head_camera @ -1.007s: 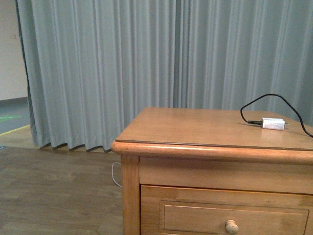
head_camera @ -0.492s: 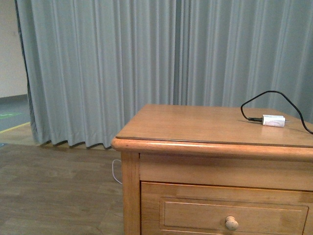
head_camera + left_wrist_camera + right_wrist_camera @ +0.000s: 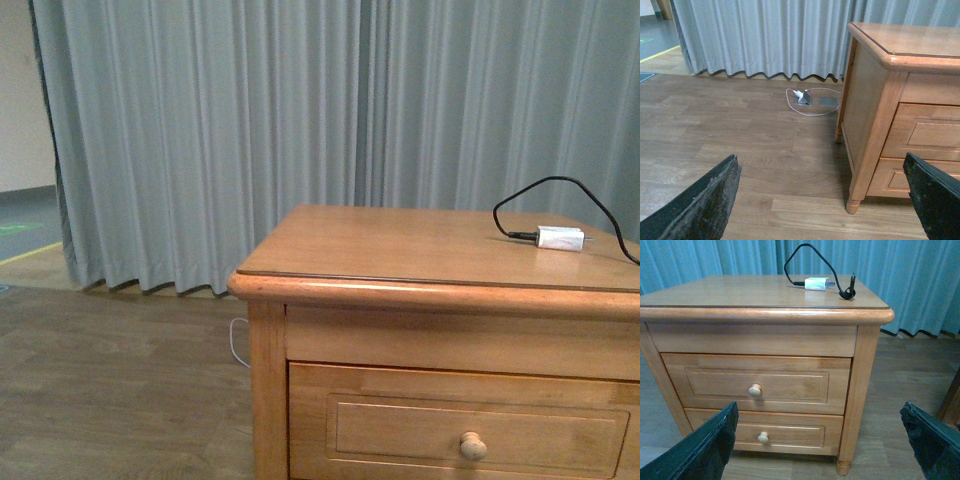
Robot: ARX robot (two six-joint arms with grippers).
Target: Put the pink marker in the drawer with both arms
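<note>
Curtain (image 3: pixel 250 140): grey-blue, pleated, fills the upper frame of the front view and hangs to the floor (image 3: pixel 110 390), brown wood-look planks.

Desk (image 3: pixel 400 245): a light-brown wooden nightstand, lower right of the front view; smooth top with rounded lip. Right wrist view shows two drawers stacked. Upper drawer (image 3: pixel 755 382) has a recessed panel front and round wooden knob (image 3: pixel 755 390); it is closed, flush with the frame. Judgement: must be pulled open before anything goes in, hence the two-arm task, one to pull, one to place.

Charger (image 3: pixel 559 238): small white block, right rear of the desk top, black cable (image 3: pixel 545 190) looping up from it. Not a task item.

Marker: not visible in any view; location cannot be told.

Left claw (image 3: pixel 825 200): spread wide, nothing between the fingers, facing the desk's side and floor. Right claw (image 3: pixel 820 440): also spread, empty, squared to the drawer fronts, apart from them. Fingers are matte black, rough-edged.
</note>
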